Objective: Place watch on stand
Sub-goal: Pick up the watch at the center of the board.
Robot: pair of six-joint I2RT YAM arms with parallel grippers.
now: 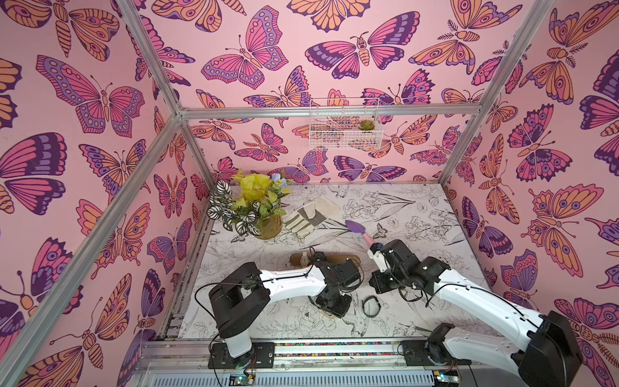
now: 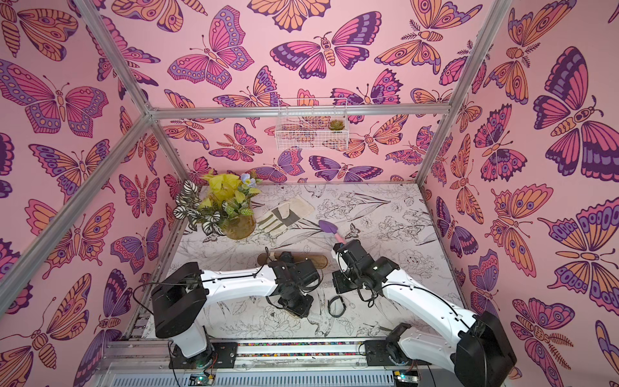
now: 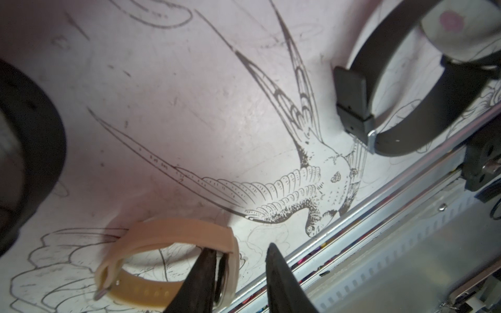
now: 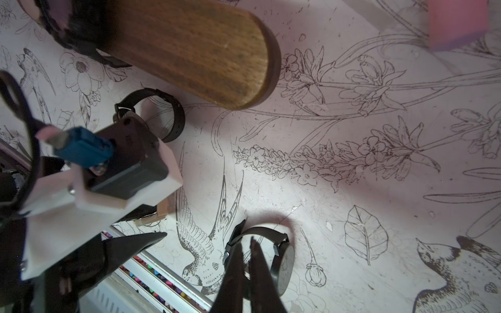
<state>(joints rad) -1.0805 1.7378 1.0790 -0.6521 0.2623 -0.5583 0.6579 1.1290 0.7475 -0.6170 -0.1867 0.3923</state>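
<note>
My left gripper (image 3: 240,248) at the tan rubber-strap watch (image 3: 173,235)
One finger inside its loop, one outside, unclamped; right gripper (image 4: 246,241) fingers nearly touching, black round watch (image 4: 283,257) at their tips.

A staged robot test cell is shown: butterfly-printed panels (image 1: 234,60) are held in an aluminium frame (image 1: 254,112), and robot arms (image 1: 288,279) are bolted to a rail (image 1: 335,349) beside a printed tabletop (image 1: 418,214).

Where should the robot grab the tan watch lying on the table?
Probably at the case side of the tan watch. It rests on its edge with the strap loop open upward, so come from above with one finger inside the loop and one outside, as the left gripper is placed now.
</note>
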